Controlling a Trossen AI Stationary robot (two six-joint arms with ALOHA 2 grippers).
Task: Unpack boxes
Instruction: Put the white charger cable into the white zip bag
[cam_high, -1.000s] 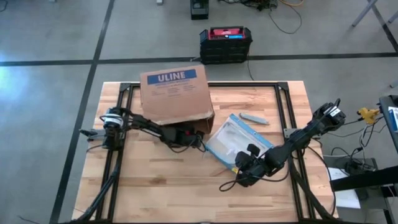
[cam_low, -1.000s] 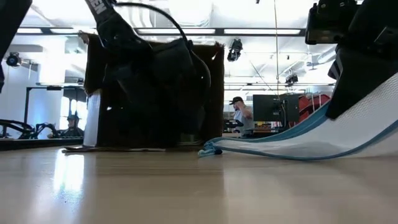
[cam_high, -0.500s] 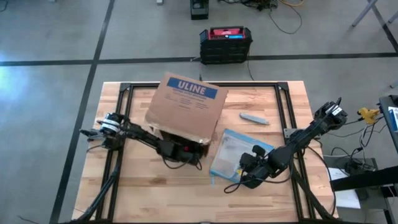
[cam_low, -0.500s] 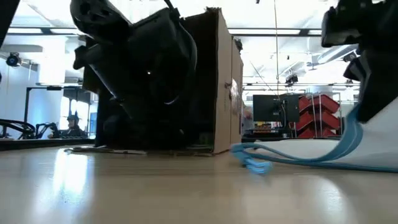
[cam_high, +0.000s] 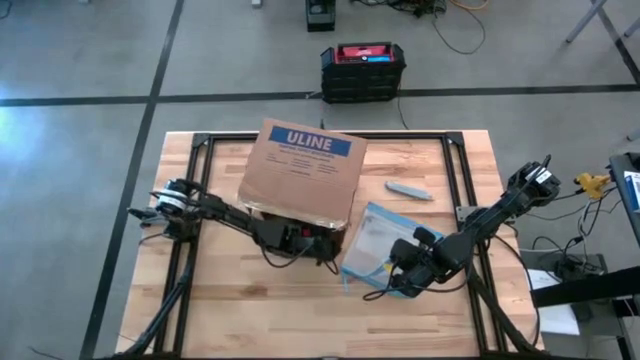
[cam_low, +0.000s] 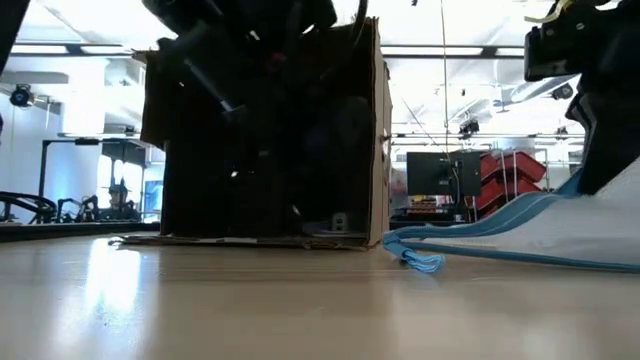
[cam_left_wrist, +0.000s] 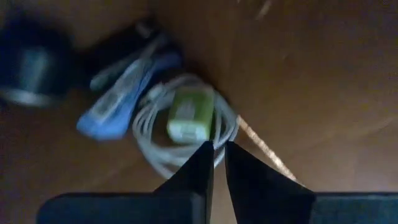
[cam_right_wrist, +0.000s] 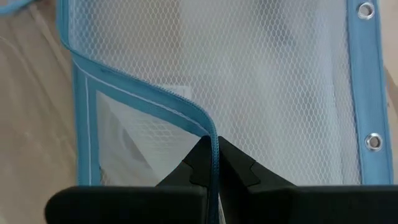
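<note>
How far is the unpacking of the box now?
Early stage. The left end effector is inside the cardboard box, nearly shut above a green item wrapped in white cable. The right end effector pinches the pouch edge. Nothing lifted out yet.

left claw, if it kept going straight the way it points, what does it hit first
Probably the coiled white cable around the green adapter inside the cardboard box; the nearly shut left claw points straight at them, though depth is unclear.
</note>
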